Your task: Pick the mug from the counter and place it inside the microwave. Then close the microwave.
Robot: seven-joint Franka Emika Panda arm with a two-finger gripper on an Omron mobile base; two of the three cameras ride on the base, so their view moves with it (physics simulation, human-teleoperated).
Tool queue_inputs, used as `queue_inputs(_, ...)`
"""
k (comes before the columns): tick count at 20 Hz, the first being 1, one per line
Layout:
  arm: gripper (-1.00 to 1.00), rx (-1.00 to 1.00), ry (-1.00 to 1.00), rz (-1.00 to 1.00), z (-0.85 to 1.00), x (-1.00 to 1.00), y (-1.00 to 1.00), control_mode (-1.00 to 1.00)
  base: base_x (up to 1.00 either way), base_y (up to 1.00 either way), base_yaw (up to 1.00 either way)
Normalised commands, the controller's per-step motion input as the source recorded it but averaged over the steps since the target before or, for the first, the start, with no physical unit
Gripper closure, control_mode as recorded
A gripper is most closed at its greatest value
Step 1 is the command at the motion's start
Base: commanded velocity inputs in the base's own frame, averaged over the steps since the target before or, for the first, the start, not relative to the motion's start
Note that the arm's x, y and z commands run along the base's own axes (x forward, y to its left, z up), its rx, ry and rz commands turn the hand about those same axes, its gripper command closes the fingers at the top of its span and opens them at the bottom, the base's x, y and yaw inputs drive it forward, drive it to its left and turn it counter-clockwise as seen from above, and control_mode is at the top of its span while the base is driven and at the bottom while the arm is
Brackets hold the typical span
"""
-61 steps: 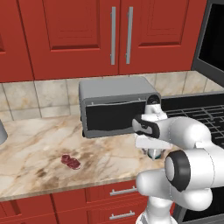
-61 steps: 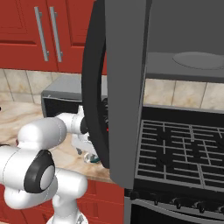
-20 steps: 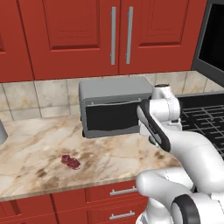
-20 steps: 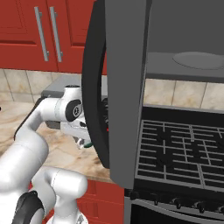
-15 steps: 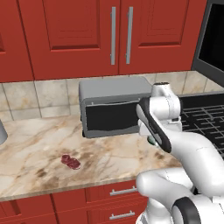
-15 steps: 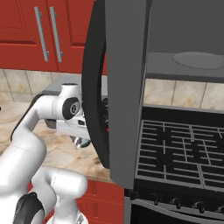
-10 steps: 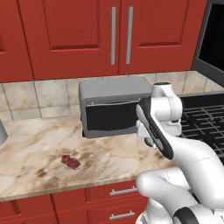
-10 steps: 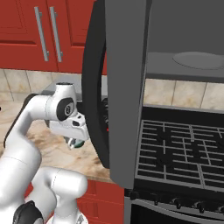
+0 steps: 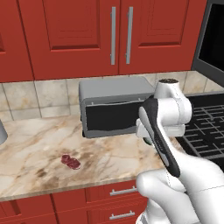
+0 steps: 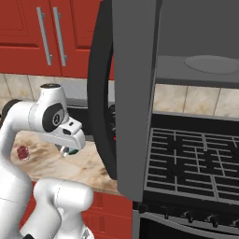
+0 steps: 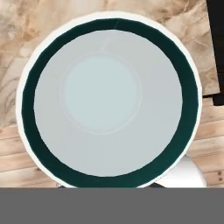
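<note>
Looking from left to right, we find a small red scrap of food (image 9: 70, 161) on the counter (image 9: 39, 148), then the grey toaster oven (image 9: 114, 106), then our gripper (image 10: 69, 150) hanging in the air over the counter's right end, and beyond it the stove (image 10: 196, 161) with the microwave (image 10: 140, 84) above, its door swung wide open. The mug (image 11: 108, 98) sits right under the hand: the hand view stares straight down into its mouth, pale inside with a dark teal band and a thin white rim, so we judge it upright, its long axis vertical and opening toward the camera. In the right base view only a sliver of it, teal-green, peeks out below the hand (image 10: 72, 151), clear of the worktop. The fingers are hidden by the mug, so we cannot tell whether the jaws pinch it, though its hanging there suggests a hold. We take it for a stiff, light, glazed piece, likely slippery and chippable; the rim wall seems the best place to grip, squarely. The handle's direction we cannot make out.
</note>
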Motion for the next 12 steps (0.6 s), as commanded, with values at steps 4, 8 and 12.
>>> queue_inputs(4,1.00,0.00,-0.05,0.09,0.44,-0.34,0.00,-1.00,0.00,0.00,0.00)
queue_inputs(8,1.00,0.00,-0.05,0.12,0.46,-0.40,0.00,-1.00,0.00,0.00,0.00)
queue_inputs(12,1.00,0.00,-0.10,0.11,0.49,-0.52,0.00,-1.00,0.00,0.00,0.00)
